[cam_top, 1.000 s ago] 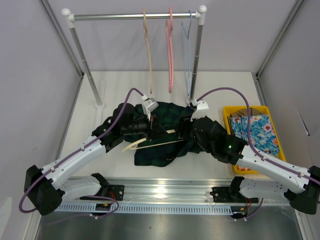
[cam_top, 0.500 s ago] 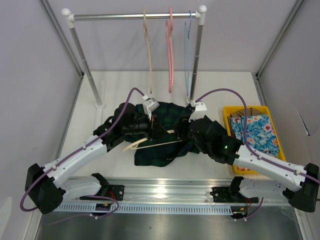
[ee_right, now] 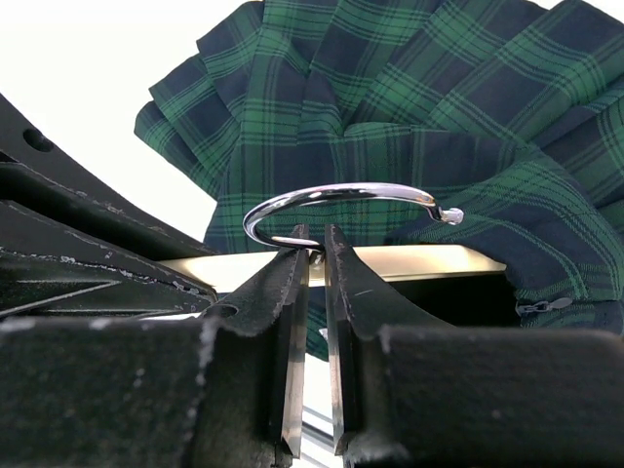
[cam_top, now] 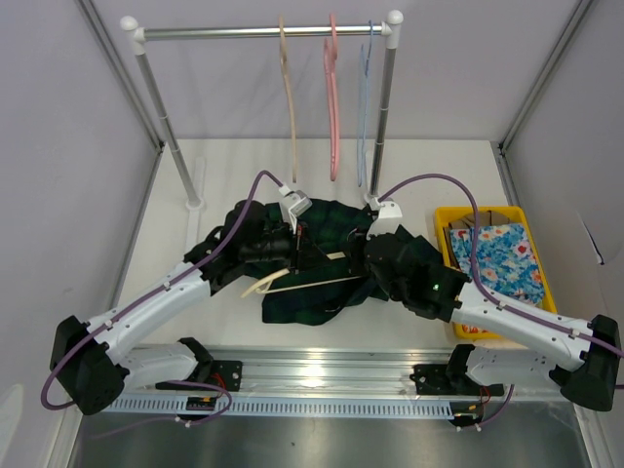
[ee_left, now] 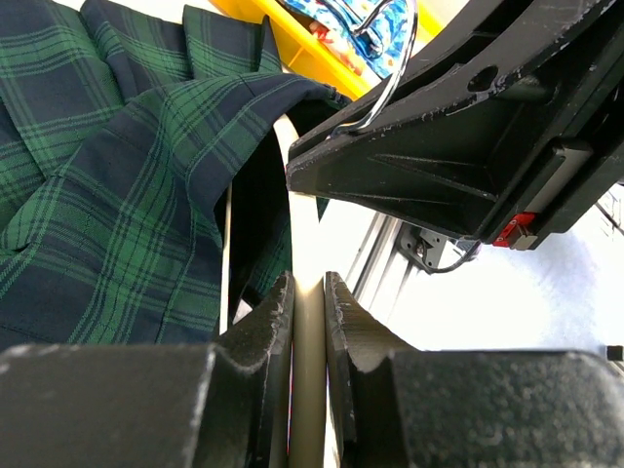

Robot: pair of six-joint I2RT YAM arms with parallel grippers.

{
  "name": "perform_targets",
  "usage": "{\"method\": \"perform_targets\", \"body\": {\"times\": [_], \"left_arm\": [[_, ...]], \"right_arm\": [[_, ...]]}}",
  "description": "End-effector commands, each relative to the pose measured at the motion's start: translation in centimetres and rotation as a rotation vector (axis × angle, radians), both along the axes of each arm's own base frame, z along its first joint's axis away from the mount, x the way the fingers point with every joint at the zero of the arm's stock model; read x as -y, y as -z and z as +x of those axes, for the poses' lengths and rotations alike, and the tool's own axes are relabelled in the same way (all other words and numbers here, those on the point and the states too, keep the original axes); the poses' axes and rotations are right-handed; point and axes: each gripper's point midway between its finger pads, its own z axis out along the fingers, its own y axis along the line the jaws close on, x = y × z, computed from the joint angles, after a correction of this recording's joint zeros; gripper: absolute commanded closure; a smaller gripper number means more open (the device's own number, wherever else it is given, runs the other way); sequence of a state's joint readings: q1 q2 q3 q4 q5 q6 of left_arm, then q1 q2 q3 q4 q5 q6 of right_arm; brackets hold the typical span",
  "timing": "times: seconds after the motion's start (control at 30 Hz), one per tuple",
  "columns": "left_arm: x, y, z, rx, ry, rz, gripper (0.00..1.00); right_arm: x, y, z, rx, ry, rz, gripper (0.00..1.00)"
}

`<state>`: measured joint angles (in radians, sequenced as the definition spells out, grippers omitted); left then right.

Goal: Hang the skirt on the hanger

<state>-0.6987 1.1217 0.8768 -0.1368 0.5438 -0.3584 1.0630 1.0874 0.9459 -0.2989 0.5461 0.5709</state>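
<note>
From where I stand, the far left is bare white tabletop [cam_top: 234, 166], and behind it a silver metal clothes rail [cam_top: 224, 32] on two silver posts spans the back. Three hangers dangle from it: a tan-beige hanger [cam_top: 289, 97], a pink hanger [cam_top: 332, 97] and a thin pale-blue one [cam_top: 364, 97]. Moving right, the left gripper [cam_top: 293, 263] reaches down over the dark green and navy plaid pleated skirt [cam_top: 312, 297], which lies rumpled in one heap at the table's middle, between the two arms. Across the skirt lies one pale cream-yellow plastic hanger [cam_top: 302, 281], smooth and slim, its thin bar running nearly left to right. The left wrist view shows the left gripper [ee_left: 307, 292] with its black ridged fingers [ee_left: 271, 322] pinched tight on that cream bar [ee_left: 308, 380], soft folds of skirt [ee_left: 97, 195] draped beside and partly over it. The right gripper [cam_top: 351, 255] crowds in just beside, its bulky black body [ee_left: 458, 127] blocking much of the left camera's sight. Its jaws stand almost closed [ee_right: 312, 249], nipping the neck of the hanger's curved chrome hook [ee_right: 341, 195], with the cream shoulder [ee_right: 419, 263] and fanned pleats [ee_right: 439, 97] behind. Farthest right sits one yellow plastic bin [cam_top: 447, 216] holding a bright floral blue-orange cloth [cam_top: 502, 258].
</note>
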Motion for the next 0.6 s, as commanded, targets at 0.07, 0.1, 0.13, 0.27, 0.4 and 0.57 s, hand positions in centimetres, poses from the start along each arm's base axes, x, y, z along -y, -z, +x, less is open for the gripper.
{"method": "perform_targets", "body": {"times": [0.07, 0.1, 0.13, 0.27, 0.4, 0.57], "left_arm": [[-0.7, -1.7, 0.9, 0.072, -0.064, 0.014, 0.84], [-1.0, -1.7, 1.0, 0.079, -0.081, 0.022, 0.72], [-1.4, -1.8, 1.4, 0.091, -0.111, 0.032, 0.68], [-3.6, -2.8, 1.9, 0.127, -0.227, 0.051, 0.39], [-6.6, -3.6, 3.2, 0.142, -0.408, 0.085, 0.34], [-12.4, -2.3, 4.3, 0.059, -0.714, 0.172, 0.37]], "right_arm": [[1.5, -0.1, 0.6, 0.023, 0.072, -0.021, 1.0], [1.6, -0.1, 0.6, 0.024, 0.075, -0.02, 1.0], [1.7, -0.1, 0.5, 0.025, 0.077, -0.019, 1.0], [2.2, 0.0, 0.5, 0.023, 0.088, -0.024, 1.0], [2.9, -0.1, 0.4, 0.023, 0.1, -0.023, 1.0], [4.0, 0.1, 0.6, -0.002, 0.134, -0.01, 1.0]]}}
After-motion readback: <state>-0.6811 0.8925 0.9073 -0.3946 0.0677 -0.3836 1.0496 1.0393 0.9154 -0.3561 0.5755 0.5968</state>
